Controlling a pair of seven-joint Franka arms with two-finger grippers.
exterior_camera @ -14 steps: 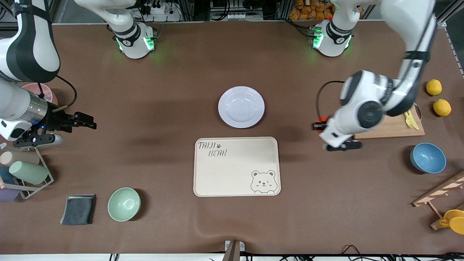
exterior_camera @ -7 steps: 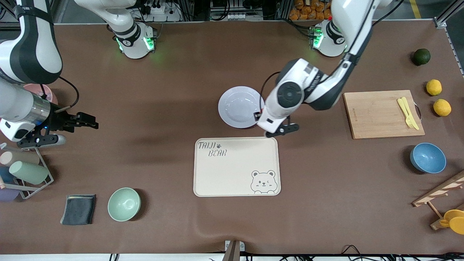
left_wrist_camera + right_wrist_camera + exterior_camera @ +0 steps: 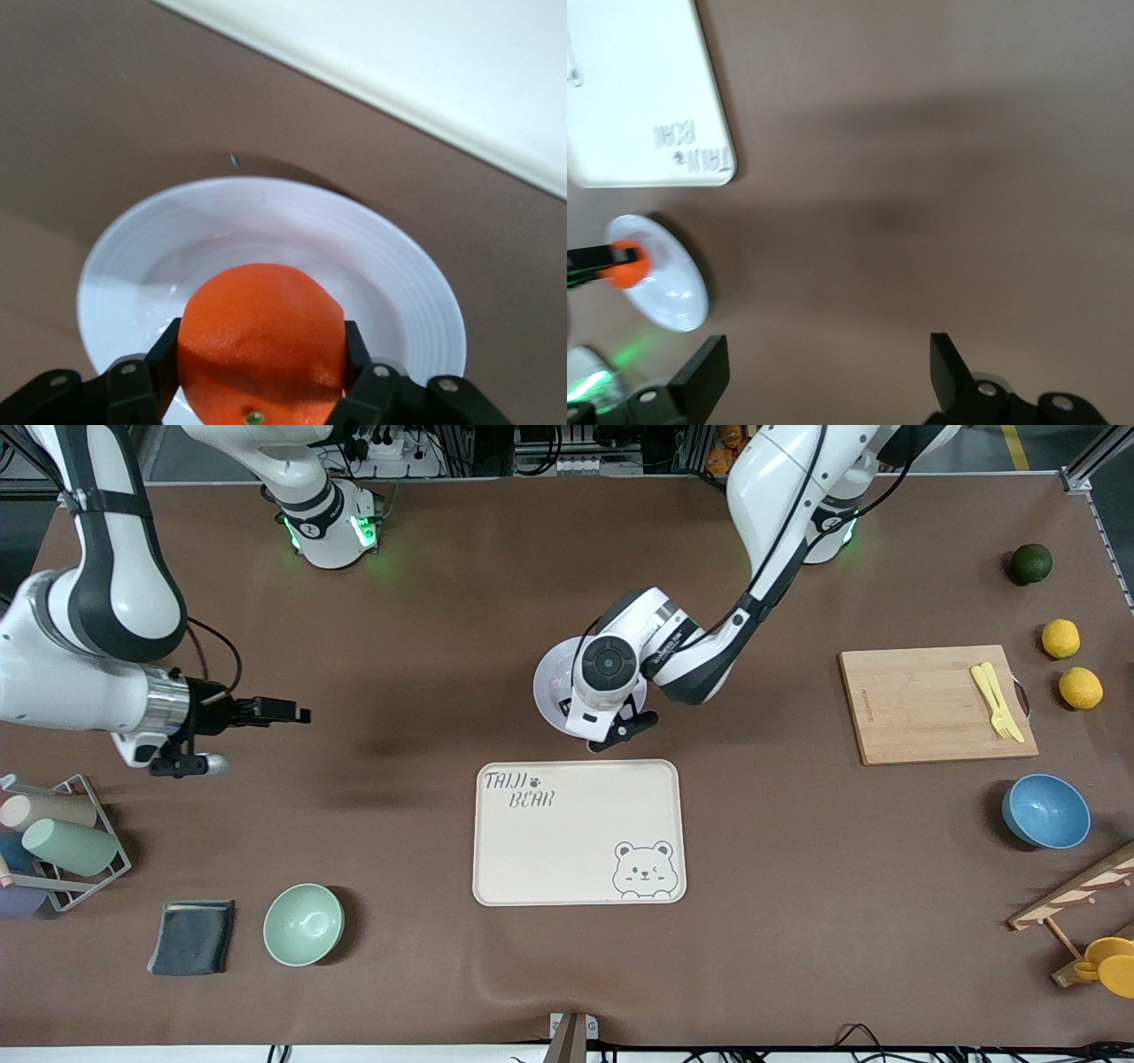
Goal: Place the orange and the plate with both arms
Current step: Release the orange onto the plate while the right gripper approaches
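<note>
My left gripper [image 3: 262, 356] is shut on the orange [image 3: 261, 341] and holds it just above the shallow centre of the pale plate [image 3: 390, 266]. In the front view the left gripper [image 3: 623, 729] and its wrist cover most of the plate [image 3: 547, 677], and the orange is hidden there. My right gripper [image 3: 288, 713] is open and empty over bare table toward the right arm's end. The right wrist view shows its open fingers [image 3: 700, 376], with the plate [image 3: 673, 292] and the orange [image 3: 627, 264] far off.
The cream bear-print tray [image 3: 576, 841] lies just nearer the camera than the plate. A cutting board [image 3: 921, 708] with yellow cutlery, two lemons [image 3: 1060, 638], a dark green fruit [image 3: 1030, 563] and a blue bowl [image 3: 1045, 810] sit toward the left arm's end. A mint bowl [image 3: 303, 924], a cloth and a cup rack sit toward the right arm's end.
My left gripper has carried the orange from beside the cutting board to over the plate. My right gripper has moved a little toward the table's middle.
</note>
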